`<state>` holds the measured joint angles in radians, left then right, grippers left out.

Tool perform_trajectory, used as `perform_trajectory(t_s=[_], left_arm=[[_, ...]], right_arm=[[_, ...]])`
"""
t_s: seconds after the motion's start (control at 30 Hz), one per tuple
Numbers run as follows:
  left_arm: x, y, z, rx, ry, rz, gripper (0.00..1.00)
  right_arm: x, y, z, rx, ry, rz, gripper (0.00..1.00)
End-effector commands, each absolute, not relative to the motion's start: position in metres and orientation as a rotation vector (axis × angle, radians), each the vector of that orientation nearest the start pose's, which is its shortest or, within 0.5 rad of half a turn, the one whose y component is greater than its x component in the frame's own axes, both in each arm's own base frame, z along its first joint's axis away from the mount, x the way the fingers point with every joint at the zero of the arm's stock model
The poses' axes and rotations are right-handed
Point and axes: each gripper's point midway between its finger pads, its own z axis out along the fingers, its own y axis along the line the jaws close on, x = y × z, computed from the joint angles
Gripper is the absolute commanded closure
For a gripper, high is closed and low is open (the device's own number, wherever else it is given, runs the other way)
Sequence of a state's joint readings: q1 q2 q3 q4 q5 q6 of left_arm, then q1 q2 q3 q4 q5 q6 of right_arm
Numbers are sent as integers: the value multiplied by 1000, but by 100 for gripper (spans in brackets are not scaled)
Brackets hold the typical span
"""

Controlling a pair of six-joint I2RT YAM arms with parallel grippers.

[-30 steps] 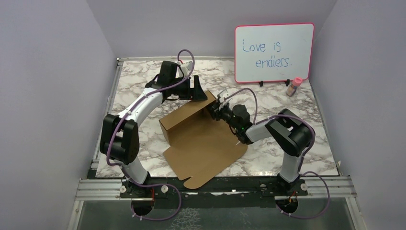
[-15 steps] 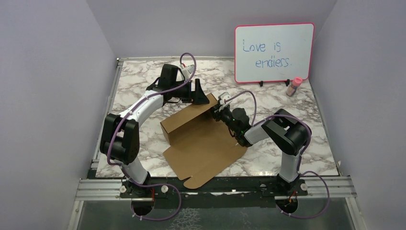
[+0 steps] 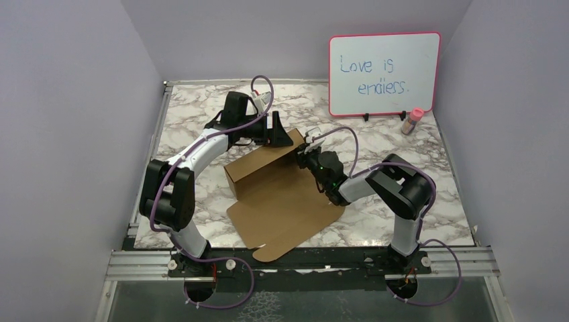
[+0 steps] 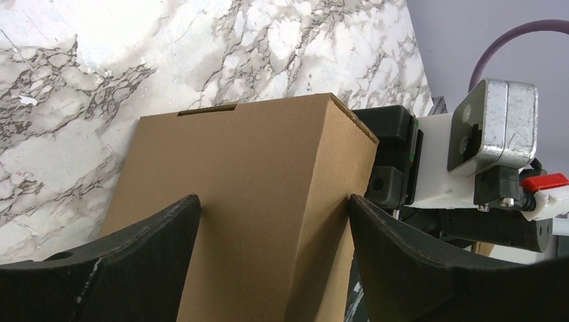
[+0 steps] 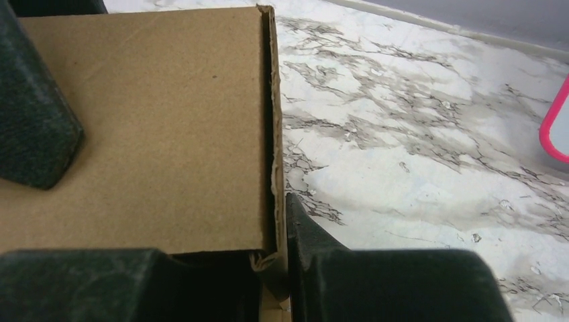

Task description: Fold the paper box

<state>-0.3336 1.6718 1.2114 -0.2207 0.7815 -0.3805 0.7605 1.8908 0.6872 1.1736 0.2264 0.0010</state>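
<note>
The paper box (image 3: 282, 198) is brown cardboard, with one long wall (image 3: 260, 168) raised and the rest lying flat toward the near edge. My left gripper (image 3: 277, 132) is at the far right top corner of that wall. It is open, and in the left wrist view its fingers (image 4: 272, 201) lie wide apart over the box corner (image 4: 255, 168). My right gripper (image 3: 306, 154) is at the wall's right end. In the right wrist view it (image 5: 274, 228) is shut on the thin end wall (image 5: 276, 168) beside the panel (image 5: 154, 121).
A pink-framed whiteboard (image 3: 384, 74) stands at the back right, with a small pink-capped bottle (image 3: 412, 121) beside it. The marble table (image 3: 429, 201) is walled in on three sides. The whiteboard's pink corner (image 5: 555, 127) shows in the right wrist view.
My right gripper has pushed in to the wall's right end and narrowed its jaws onto the cardboard. The left gripper has barely shifted. The flat sheet has slid slightly left.
</note>
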Motion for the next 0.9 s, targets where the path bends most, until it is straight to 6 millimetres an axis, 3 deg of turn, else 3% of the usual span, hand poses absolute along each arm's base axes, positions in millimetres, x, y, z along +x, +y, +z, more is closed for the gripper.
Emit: perform_trajectory(t_s=[0.0,0.6,0.73,0.87], left_arm=[[331,-259,164,399,2329,-1261,20],[324,-262,183,401,2269,-1315,21],[325,-261,183,399,2271,-1307,22],[328,-257,183,397,2273,-1256,21]], right_arm=[[400,284,108,-277,1621,287,81],[417,261,101,-128,1695,111,82],[417,265,102,-136,1690,131,83],[411,277,107,-194,1657,217,76]])
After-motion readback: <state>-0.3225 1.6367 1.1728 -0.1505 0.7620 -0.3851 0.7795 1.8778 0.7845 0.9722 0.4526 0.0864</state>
